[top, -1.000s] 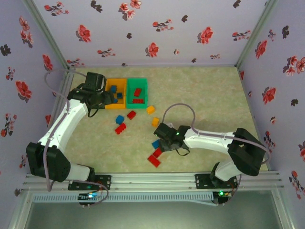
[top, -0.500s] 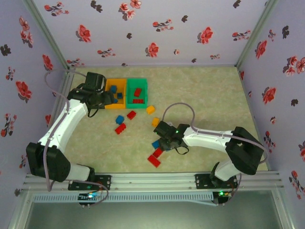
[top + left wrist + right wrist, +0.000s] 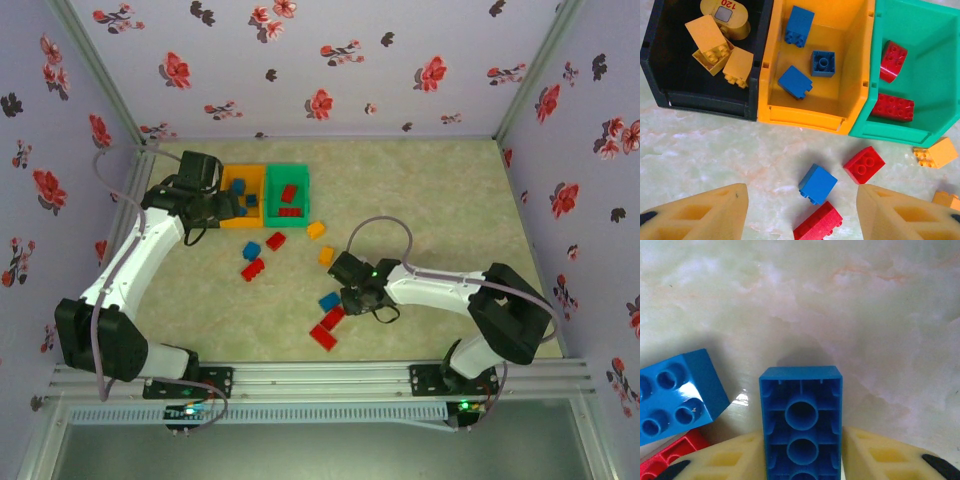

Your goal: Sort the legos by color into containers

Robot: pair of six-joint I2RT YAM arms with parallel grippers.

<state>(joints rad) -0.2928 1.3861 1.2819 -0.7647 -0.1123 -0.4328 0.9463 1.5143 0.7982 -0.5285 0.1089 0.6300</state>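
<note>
The right gripper (image 3: 801, 455) sits closest to the arm bases, closing on a blue brick (image 3: 801, 390) with one finger at each long side. The brick's hollow underside faces the wrist camera. Its long axis runs straight out along the fingers, away from the wrist. Whether it touches the table (image 3: 865, 315) I cannot tell. Just to its left lies a second blue brick (image 3: 677, 395), studs up and turned at an angle. Seen from above, a near red brick (image 3: 322, 337) and a slanted red brick (image 3: 332, 318) lie right by it.

Five loose bricks lie farther out: a low red brick (image 3: 817, 225), a lone blue brick (image 3: 817, 184), a square red brick (image 3: 864, 164) and two yellow ones, a far yellow brick (image 3: 936, 152) and an edge yellow brick (image 3: 947, 200).

The left gripper (image 3: 800, 212) hangs by the bins with its fingers apart and nothing between them.

Three bins stand side by side at the far end. The black bin (image 3: 705, 102) holds four yellow pieces, the orange bin (image 3: 805, 117) three blue bricks, and the green bin (image 3: 890, 132) two red bricks.
</note>
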